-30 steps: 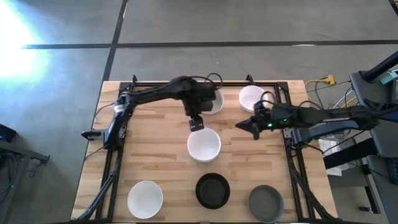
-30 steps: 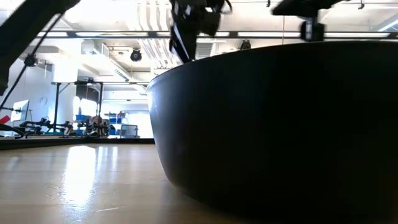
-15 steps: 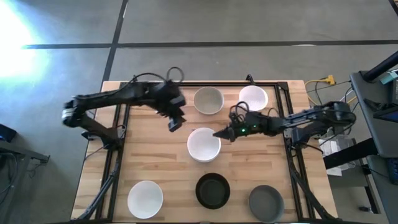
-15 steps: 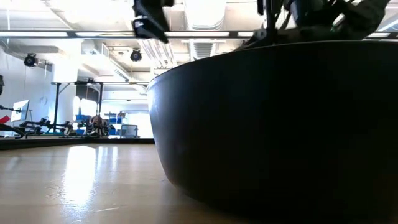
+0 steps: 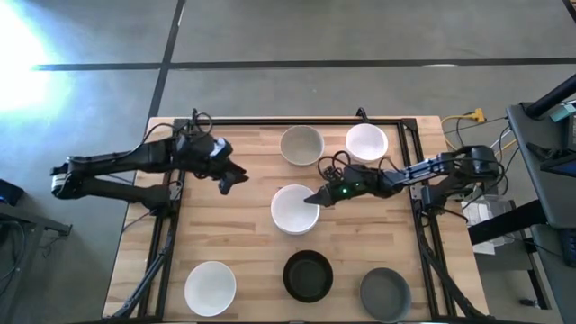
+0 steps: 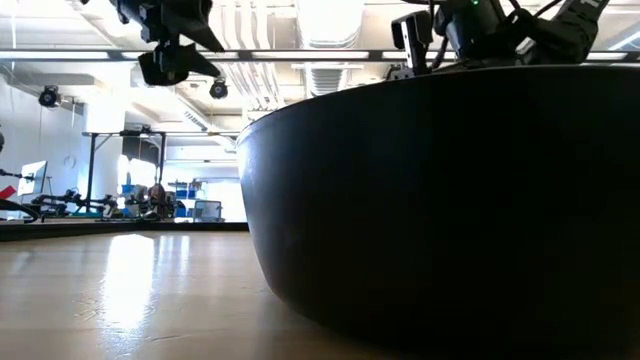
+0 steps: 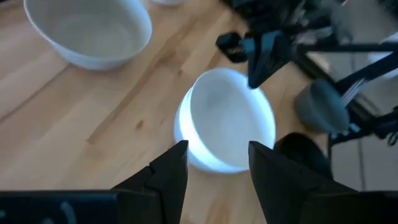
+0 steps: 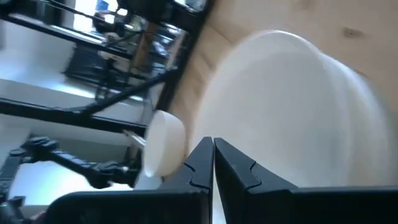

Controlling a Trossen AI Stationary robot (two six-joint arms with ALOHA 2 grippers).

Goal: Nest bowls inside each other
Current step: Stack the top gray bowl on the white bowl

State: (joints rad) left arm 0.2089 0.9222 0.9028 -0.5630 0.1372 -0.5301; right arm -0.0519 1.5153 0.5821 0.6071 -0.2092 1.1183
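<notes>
Overhead view, read from left to right. A white bowl (image 5: 210,286) sits alone at the near left corner of the wooden table (image 5: 243,234), untouched and well apart from both arms. The left gripper (image 5: 229,181) hangs over bare wood to the left of the central stack, its fingers (image 7: 168,171) spread with nothing between them; it appears to be clear of the work so that the other arm has room. At the table's centre stands the white stacked bowl (image 5: 294,209), whose doubled rim in the left wrist view suggests that one bowl is already nested in another. Behind it at the far edge are a beige-grey bowl (image 5: 301,144) and a second white bowl (image 5: 366,141), each standing separately. The right gripper (image 5: 313,199) points at the right rim of the central bowl, its fingers (image 8: 239,168) drawn nearly together and holding nothing; it looks placed to steady or take that rim, though contact cannot be confirmed. Along the near edge stand a black bowl (image 5: 308,275) and a dark grey bowl (image 5: 385,292), still unnested, so most of the task appears to remain.
</notes>
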